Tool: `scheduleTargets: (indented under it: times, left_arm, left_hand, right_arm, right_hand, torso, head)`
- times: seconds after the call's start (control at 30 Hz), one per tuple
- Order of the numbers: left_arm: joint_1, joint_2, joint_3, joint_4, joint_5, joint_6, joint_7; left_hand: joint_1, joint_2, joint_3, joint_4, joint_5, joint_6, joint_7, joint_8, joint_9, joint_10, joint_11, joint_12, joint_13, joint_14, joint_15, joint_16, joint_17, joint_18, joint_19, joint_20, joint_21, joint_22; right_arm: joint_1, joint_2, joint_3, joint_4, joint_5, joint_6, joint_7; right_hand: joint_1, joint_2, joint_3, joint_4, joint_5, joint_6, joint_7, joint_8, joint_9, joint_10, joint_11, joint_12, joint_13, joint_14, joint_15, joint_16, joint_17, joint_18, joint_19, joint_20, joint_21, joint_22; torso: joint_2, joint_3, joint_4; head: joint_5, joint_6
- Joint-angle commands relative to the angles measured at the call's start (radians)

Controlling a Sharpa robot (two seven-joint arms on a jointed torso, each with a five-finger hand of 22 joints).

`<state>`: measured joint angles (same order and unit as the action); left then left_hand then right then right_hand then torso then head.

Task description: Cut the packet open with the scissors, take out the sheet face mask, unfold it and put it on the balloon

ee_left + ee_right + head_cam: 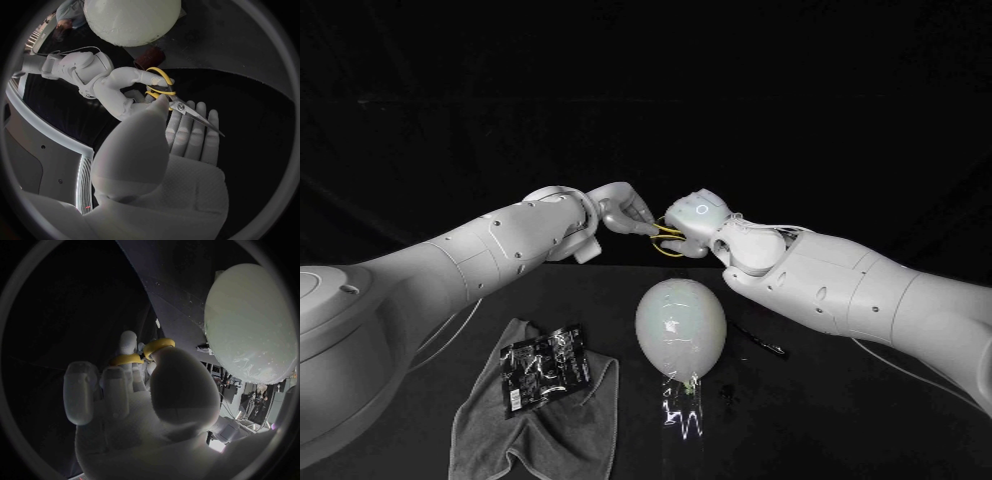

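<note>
Packet: The black glossy foil packet point(542, 368) lay flat and unopened on a crumpled grey cloth point(545, 430), toward the robot's left and just beside the balloon.
Handling: It looked light, thin and slick. It would likely bend and slide if pinched at one corner, and the wet mask inside would be soft and easy to tear.
Where to hold: A firm pinch along one short edge seemed best, leaving the opposite edge free for the blades.
Scissors: The yellow-handled steel scissors point(668, 240) hung in the air between the two hands, well above the counter and behind the balloon.
Right hand: The right hand point(704, 215) had its fingers point(115, 390) through the yellow loops and gripped the handles.
Left hand: The left hand point(620, 210) held its fingers point(187, 135) straight and side by side beneath the blades. Whether its thumb pinched them could not be told.
Balloon: The pale egg-shaped balloon point(682, 320) sat mid-counter. It was light, easily rolled, and at risk from the scissor points.
Room: The black counter point(877, 430) lay open on the robot's right, apart from a small dark object point(769, 345) beside the balloon. The cloth's loose folds could snag fingers.
</note>
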<state>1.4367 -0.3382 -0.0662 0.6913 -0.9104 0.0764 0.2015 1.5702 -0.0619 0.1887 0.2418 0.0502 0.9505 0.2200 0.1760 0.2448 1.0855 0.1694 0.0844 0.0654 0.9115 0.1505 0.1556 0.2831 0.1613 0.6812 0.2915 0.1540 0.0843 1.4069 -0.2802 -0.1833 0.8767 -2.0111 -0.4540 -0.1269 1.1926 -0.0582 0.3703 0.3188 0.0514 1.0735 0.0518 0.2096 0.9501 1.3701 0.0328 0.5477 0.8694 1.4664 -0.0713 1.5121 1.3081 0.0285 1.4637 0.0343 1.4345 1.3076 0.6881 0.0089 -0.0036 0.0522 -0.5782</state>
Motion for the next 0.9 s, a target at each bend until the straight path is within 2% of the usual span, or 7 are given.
scheduleTargets:
  times: [0.03,0.33,0.63,0.83,0.87,0.9]
  left_arm:
    - [0.002,0.003,0.000,0.007,-0.012,0.045,-0.009]
    - [0.002,0.004,0.000,0.009,-0.023,0.066,-0.023]
    - [0.002,0.006,0.000,0.009,-0.024,0.083,-0.030]
    - [0.002,0.007,0.001,0.010,-0.021,0.092,-0.030]
    - [0.002,0.007,0.001,0.010,-0.020,0.094,-0.030]
    - [0.002,0.007,0.001,0.011,-0.020,0.095,-0.030]
  left_hand:
    - [0.001,0.008,0.008,0.002,-0.002,0.008,0.000,0.007,0.000,0.010,0.000,-0.004,-0.001,0.007,0.000,0.005,0.001,0.011,0.009,0.001,0.007,0.001]
    - [0.016,0.000,0.032,0.010,-0.002,0.025,-0.008,0.011,0.000,0.031,-0.008,-0.011,-0.002,0.021,-0.007,0.014,0.006,0.010,0.026,0.000,0.015,0.002]
    - [0.024,-0.011,0.058,0.020,-0.002,0.041,-0.016,0.018,0.001,0.056,-0.016,-0.015,-0.002,0.037,-0.014,0.024,0.012,0.012,0.040,-0.001,0.021,0.002]
    - [0.054,0.014,0.108,0.013,-0.002,0.067,-0.031,0.033,0.008,0.091,-0.032,-0.011,0.000,0.063,-0.028,0.039,0.021,0.016,0.057,-0.002,0.030,0.004]
    - [0.058,0.016,0.115,0.010,-0.002,0.071,-0.033,0.036,0.009,0.096,-0.034,-0.011,0.000,0.067,-0.030,0.041,0.022,0.016,0.060,-0.001,0.032,0.004]
    - [0.065,0.018,0.124,0.004,-0.002,0.078,-0.037,0.042,0.012,0.106,-0.038,-0.008,0.001,0.074,-0.033,0.044,0.024,0.016,0.064,-0.001,0.034,0.005]
  right_arm:
    - [0.002,-0.002,0.001,0.002,-0.023,-0.007,-0.010]
    - [0.003,-0.006,0.001,0.008,-0.034,-0.018,-0.014]
    - [0.003,-0.006,0.001,0.014,-0.039,-0.050,-0.015]
    - [0.003,-0.005,0.001,0.016,-0.040,-0.071,-0.011]
    - [0.003,-0.005,0.001,0.016,-0.040,-0.080,-0.012]
    - [0.003,-0.005,0.001,0.017,-0.040,-0.086,-0.013]
  right_hand:
    - [0.009,0.002,0.323,-0.319,-0.003,0.010,-0.004,0.005,0.001,0.125,-0.061,0.500,0.220,0.076,-0.009,0.003,0.119,0.005,0.025,0.008,-0.002,0.218]
    - [0.008,0.001,0.323,-0.318,-0.003,0.011,-0.004,0.005,0.001,0.125,-0.061,0.501,0.221,0.076,-0.009,0.004,0.121,0.005,0.025,0.008,-0.002,0.218]
    - [0.007,-0.001,0.324,-0.316,-0.003,0.012,-0.004,0.005,0.002,0.125,-0.061,0.497,0.218,0.076,-0.009,0.003,0.117,0.005,0.024,0.008,-0.004,0.217]
    - [-0.002,-0.022,0.329,-0.302,-0.003,-0.003,-0.001,-0.008,0.000,0.116,-0.057,0.453,0.182,0.065,-0.005,-0.018,0.069,0.015,0.000,0.011,-0.045,0.204]
    - [-0.003,-0.039,0.329,-0.300,-0.003,-0.021,0.005,-0.020,-0.002,0.098,-0.054,0.389,0.130,0.054,-0.002,-0.040,0.025,0.021,-0.016,0.013,-0.071,0.196]
    - [-0.002,-0.043,0.330,-0.298,-0.004,-0.024,0.005,-0.022,-0.003,0.093,-0.052,0.367,0.112,0.052,-0.001,-0.043,0.019,0.022,-0.018,0.014,-0.076,0.194]
  torso:
    - [0.000,-0.0002,0.0000]
    - [0.000,0.0003,-0.0007]
    - [0.000,0.0007,-0.0005]
    - [0.001,0.0003,0.0001]
    - [0.001,0.0005,0.0000]
    - [0.000,0.0004,-0.0001]
  head:
    - [0.000,-0.002]
    - [0.001,-0.003]
    - [0.001,-0.005]
    - [-0.001,-0.006]
    - [-0.001,-0.006]
    - [0.000,-0.007]
